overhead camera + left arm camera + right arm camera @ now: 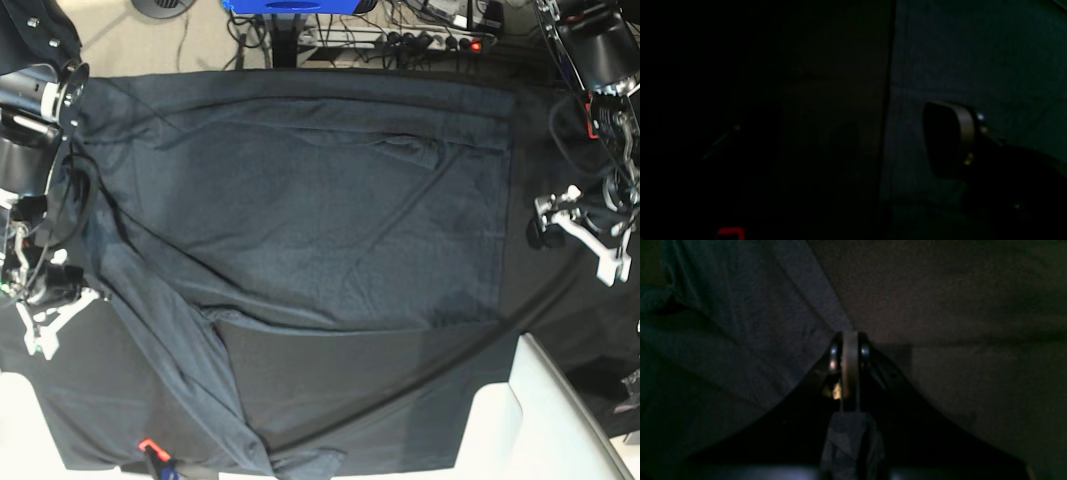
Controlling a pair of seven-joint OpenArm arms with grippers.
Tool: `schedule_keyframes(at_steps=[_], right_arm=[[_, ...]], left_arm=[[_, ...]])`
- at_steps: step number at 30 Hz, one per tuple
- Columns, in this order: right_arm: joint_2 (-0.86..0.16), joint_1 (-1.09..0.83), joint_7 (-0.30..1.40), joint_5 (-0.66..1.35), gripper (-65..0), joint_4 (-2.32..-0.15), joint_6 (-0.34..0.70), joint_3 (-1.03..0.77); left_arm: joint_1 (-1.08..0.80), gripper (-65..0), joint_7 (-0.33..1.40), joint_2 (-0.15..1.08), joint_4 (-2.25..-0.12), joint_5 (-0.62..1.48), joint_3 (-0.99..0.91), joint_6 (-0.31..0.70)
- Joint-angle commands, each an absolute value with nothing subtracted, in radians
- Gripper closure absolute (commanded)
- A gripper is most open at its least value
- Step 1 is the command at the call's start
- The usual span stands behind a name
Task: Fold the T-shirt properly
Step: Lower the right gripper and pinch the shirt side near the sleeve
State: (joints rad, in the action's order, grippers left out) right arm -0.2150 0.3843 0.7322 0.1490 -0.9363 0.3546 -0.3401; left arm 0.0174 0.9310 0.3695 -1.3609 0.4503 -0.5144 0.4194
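Note:
The dark slate-grey T-shirt (pixel 320 200) lies spread flat over the black tablecloth (pixel 400 400), one long sleeve (pixel 190 370) running down to the front edge. My right gripper (pixel 52 305) is at the shirt's left edge. In the right wrist view its fingers (pixel 850 353) are pressed together at a hemmed edge of the T-shirt (pixel 740 333), with a bunch of grey fabric (pixel 850 440) caught between them. My left gripper (pixel 580 238) hangs open just right of the shirt's right edge. In the dim left wrist view one finger (pixel 950 140) shows over the T-shirt (pixel 973 60).
White furniture pieces (pixel 545 420) stand at the front right corner. A power strip (pixel 440 40) with cables and a blue object (pixel 290 5) lie beyond the far edge. A small orange tag (pixel 148 445) sits at the front left.

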Motion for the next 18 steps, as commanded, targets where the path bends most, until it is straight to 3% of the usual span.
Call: schedule_keyframes(at_steps=[1, 3, 7, 8, 18], right_arm=[[-0.229, 0.410, 0.719, 0.156, -1.1, -0.954, 0.334, -0.340], [-0.229, 0.409, 0.713, 0.156, -7.1, -0.949, 0.292, -0.326], [-0.231, 0.415, 0.682, 0.156, -41.1, -0.868, 0.288, -0.272], [-0.231, 0.415, 0.661, 0.156, -45.0, -0.854, 0.288, -0.272], [-0.242, 0.453, 0.532, 0.156, -26.9, -0.628, 0.288, -0.271]], left_arm=[[0.031, -65.0, 0.917, 0.387, -1.374, 0.466, -0.512, 0.420], [0.031, -65.0, 0.917, 0.387, -1.374, 0.466, -0.506, 0.420], [0.033, -65.0, 0.917, 0.384, -1.374, 0.466, -0.506, 0.420], [0.033, -65.0, 0.917, 0.386, -1.374, 0.466, -0.506, 0.420], [0.030, -65.0, 0.917, 0.387, -1.374, 0.466, -0.515, 0.420]])
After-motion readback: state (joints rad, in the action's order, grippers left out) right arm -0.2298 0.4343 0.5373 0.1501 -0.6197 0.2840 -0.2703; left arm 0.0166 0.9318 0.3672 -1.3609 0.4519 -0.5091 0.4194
